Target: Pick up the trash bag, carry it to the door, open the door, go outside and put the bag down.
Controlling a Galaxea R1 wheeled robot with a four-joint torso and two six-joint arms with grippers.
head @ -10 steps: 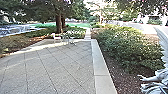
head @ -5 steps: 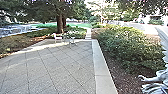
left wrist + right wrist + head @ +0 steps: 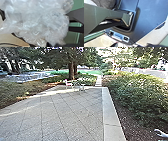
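So the bag first, since that's what's closest: in the left wrist view the trash bag (image 3: 36, 22), all crumpled, see-through whitish plastic, is seen bunched up right by the left wrist. It's presumably being carried there, but how far the left gripper is open can't be told, and whether the plastic is actually pinched in it can't be made out either. Same deal with the right gripper: opening and contents can't be told. In the right wrist view, the smooth bluish panel (image 3: 151, 18) can be seen, taken to be part of the robot's own body. Out past that, in the head view, paving (image 3: 62, 112) is laid out ahead, edged by a pale kerb (image 3: 108, 112) with leafy shrubs (image 3: 142, 94) beyond it. What's just changed is the view itself: everything has been slid over to the right compared with a moment ago, and less of the pale thing (image 3: 162, 133) in the lower right corner is shown now, so a slight turn to the left seems to have been made. Farther off, a small light chair (image 3: 68, 84) can be spotted near the far edge, then a tree trunk (image 3: 71, 70). For the task, that means the outdoors has been reached, the door part can probably be counted as done, and only the putting down seems to be left.
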